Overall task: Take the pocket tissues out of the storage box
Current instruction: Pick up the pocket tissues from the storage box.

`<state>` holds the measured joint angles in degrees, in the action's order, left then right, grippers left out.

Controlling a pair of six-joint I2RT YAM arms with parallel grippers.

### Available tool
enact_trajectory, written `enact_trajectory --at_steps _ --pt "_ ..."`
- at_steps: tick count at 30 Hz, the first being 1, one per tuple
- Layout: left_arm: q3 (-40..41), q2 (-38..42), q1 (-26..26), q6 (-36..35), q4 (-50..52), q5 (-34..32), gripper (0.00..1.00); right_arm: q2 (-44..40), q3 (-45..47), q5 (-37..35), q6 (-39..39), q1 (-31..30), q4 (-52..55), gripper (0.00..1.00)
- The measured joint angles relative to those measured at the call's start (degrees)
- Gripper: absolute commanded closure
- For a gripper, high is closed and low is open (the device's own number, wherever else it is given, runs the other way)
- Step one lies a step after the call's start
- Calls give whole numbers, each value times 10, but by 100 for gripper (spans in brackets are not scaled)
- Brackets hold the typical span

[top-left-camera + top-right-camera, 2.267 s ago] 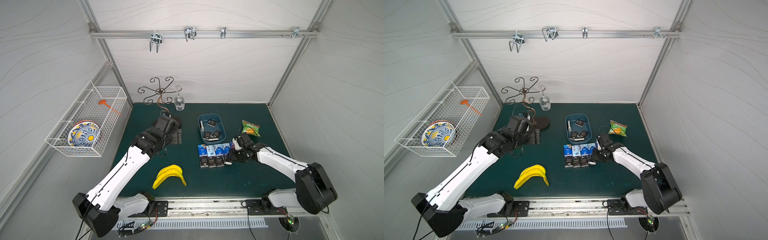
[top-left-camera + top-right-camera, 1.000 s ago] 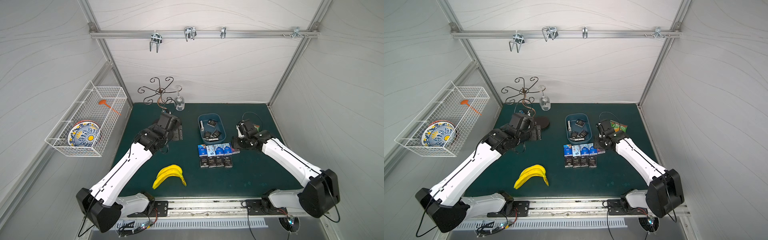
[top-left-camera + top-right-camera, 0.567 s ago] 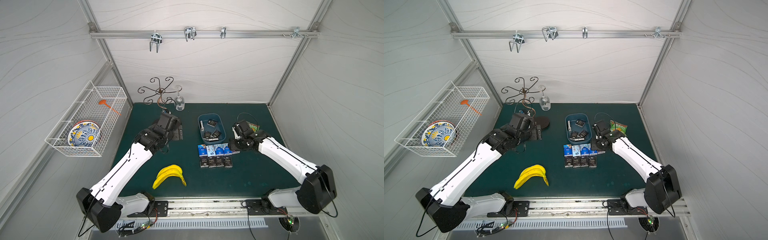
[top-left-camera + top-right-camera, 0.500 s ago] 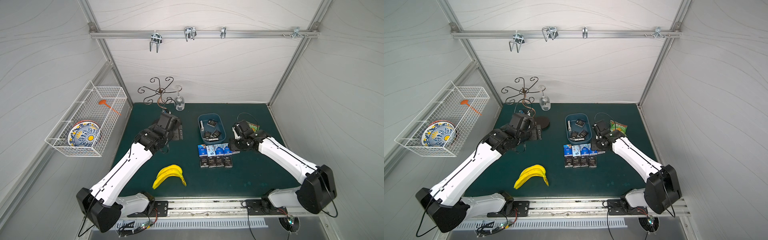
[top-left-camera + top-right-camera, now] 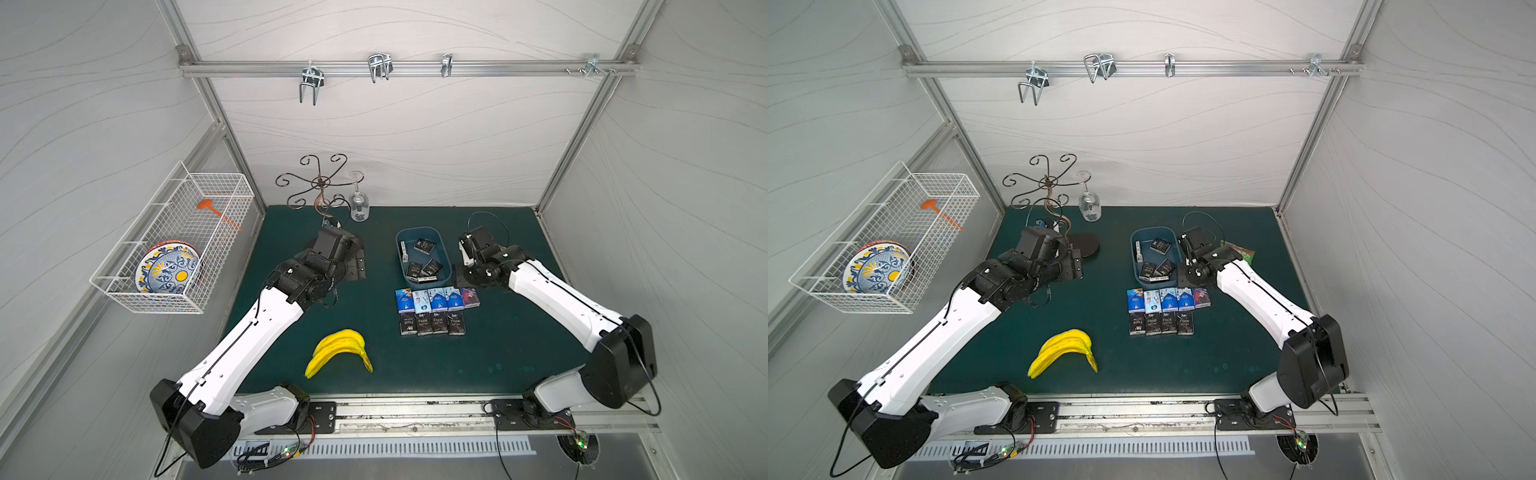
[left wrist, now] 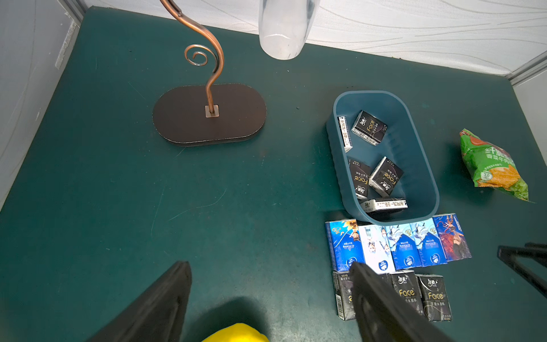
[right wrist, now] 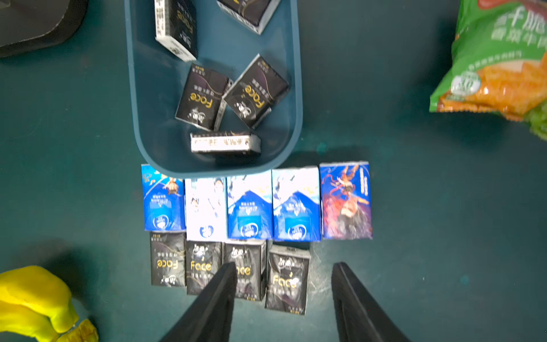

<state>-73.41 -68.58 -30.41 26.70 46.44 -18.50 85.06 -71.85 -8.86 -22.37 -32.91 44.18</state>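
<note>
Here, storage box [image 5: 444,254] sits on green mat [image 5: 498,332], five black pocket tissues [image 6: 369,128] inside, two on edge. Nine other packets [image 5: 432,300] lie on mat in two neat rows just beside box. Right gripper [image 7: 284,265] hovers beside box, jaws apart, nothing held. Left gripper [image 6: 269,264] hovers near stand base [image 6: 180,118], jaws spread wide, empty.
</note>
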Motion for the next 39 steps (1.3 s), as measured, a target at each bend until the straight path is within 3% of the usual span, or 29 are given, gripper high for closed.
enact_trajectory --at_steps 20,29,39 --pt "0 -22 0 0 -5 -10 12 116 -78 8 45 20 -16 42" --pt "0 -21 0 -4 -3 -26 12 194 -188 5 59 30 -22 42" --pt "-1 -40 0 -1 -3 -26 12 343 -308 0 108 23 -51 41"
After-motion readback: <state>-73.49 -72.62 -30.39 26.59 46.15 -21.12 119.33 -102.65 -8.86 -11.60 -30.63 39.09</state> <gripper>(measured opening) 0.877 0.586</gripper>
